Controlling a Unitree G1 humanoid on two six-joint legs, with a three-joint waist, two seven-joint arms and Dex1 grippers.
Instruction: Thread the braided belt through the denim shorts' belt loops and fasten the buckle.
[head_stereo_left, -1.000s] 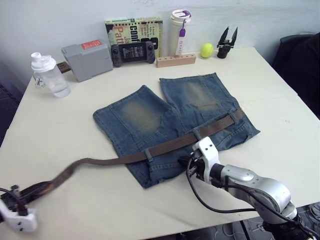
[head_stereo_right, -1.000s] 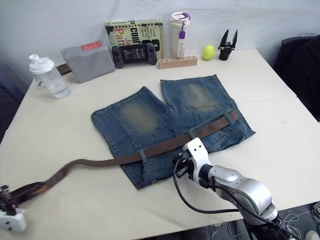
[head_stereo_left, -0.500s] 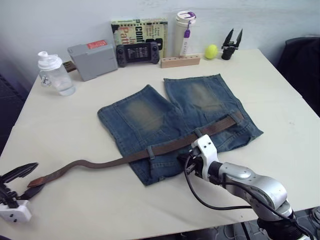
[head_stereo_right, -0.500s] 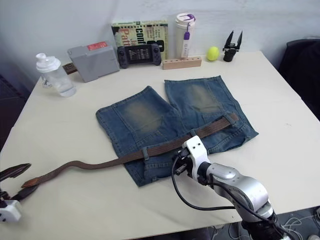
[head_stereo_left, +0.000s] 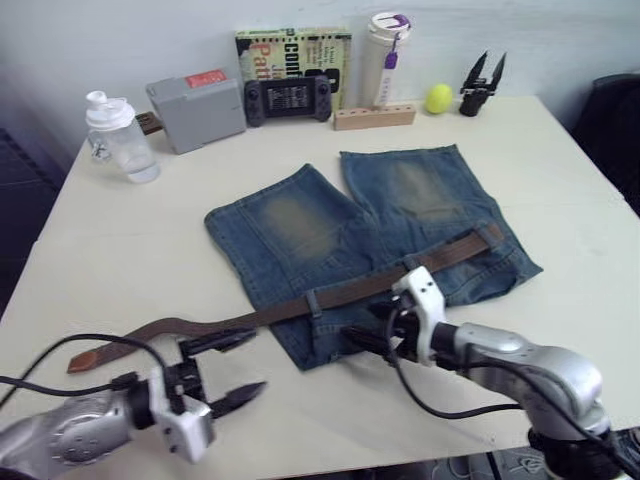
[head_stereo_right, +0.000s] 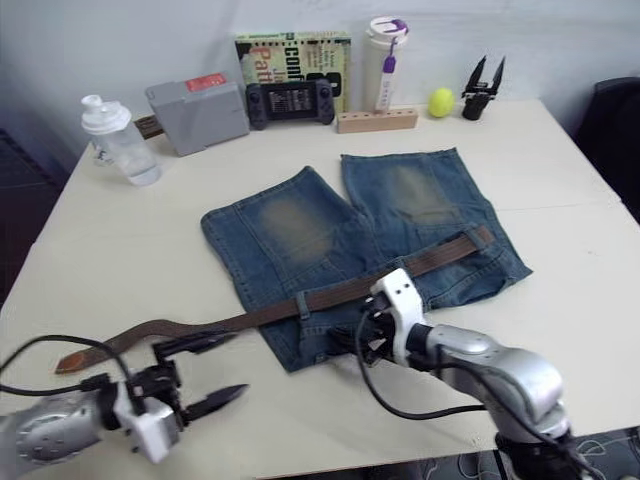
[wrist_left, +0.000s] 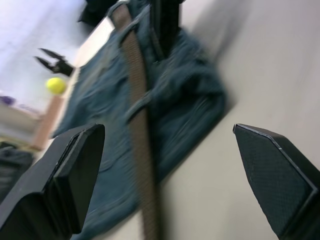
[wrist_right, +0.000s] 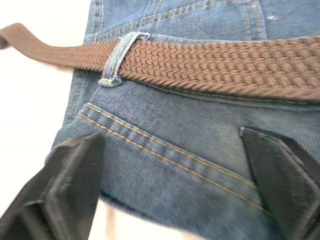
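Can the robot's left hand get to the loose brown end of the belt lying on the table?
Probably yes. The left hand is open and hovers over bare table, and the braided belt lies flat just beside it with nothing between them.

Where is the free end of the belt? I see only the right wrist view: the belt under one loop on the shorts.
Observer: Its tip lies flat on the table, past the edge of the shorts, on the robot's left.
Operator: Does the left gripper hold it?
Observer: No. The left gripper hovers near the belt with its fingers open, gripping nothing.
Operator: How many loops does the belt pass?
Observer: At least two: the loop you see and a second loop further to the robot's right.
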